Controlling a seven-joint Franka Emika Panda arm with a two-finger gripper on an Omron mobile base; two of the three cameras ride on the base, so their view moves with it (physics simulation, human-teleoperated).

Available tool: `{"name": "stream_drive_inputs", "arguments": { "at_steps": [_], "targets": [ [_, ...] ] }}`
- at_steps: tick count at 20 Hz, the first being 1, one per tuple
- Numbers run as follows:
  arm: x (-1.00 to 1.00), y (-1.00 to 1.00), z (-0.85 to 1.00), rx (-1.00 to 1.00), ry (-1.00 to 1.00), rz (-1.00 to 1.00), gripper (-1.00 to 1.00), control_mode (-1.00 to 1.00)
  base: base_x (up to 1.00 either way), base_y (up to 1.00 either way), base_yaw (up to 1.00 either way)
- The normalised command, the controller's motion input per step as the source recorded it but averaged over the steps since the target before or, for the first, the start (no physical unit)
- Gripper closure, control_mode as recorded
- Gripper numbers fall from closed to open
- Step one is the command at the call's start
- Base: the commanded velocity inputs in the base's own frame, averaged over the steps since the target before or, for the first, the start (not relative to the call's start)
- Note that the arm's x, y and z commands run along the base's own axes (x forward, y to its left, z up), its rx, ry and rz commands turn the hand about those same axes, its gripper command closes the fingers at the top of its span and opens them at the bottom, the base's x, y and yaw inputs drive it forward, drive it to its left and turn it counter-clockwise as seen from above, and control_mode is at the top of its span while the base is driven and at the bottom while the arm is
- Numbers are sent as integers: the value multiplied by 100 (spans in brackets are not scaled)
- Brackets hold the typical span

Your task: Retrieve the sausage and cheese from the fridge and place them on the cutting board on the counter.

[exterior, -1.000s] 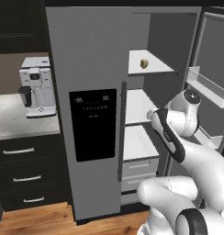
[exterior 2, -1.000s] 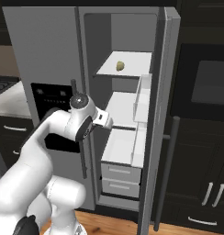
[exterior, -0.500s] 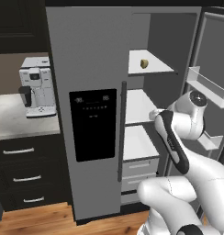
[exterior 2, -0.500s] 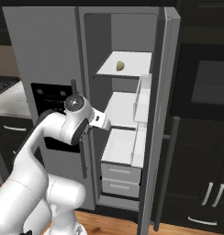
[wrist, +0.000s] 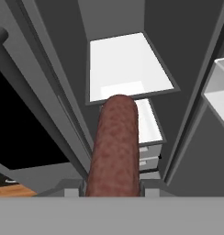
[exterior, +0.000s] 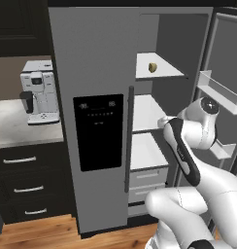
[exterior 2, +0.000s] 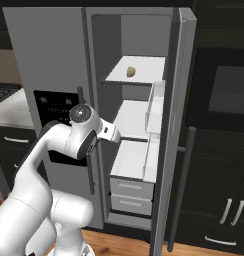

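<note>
Dark kitchen cabinets flank the tall grey fridge [exterior: 96, 97], whose right door stands swung open on white shelves. On the upper shelf [exterior 2: 136, 70] sits the cheese [exterior 2: 130, 72], a small yellowish chunk near the middle, alone and well above the arm's wrist. In the hand view the hand [wrist: 111, 187] is closed on the sausage [wrist: 114, 142], a reddish-brown mottled rod sticking out from between the fingers toward the lower shelves and drawers. The sausage hangs in the air in front of the open compartment, touching no shelf. To the fridge's left a grey tabletop [exterior: 16, 131] carries a white coffee machine [exterior: 39, 91] above black drawers [exterior: 28, 187] with silver handles
</note>
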Motion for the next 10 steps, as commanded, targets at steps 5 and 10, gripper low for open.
{"name": "stream_drive_inputs", "arguments": {
  "at_steps": [5,10],
  "targets": [
    [0,0,0,0,0,0,100,-100,0,0,0],
    [0,0,0,0,0,0,100,-100,0,0,0]
  ]
}}
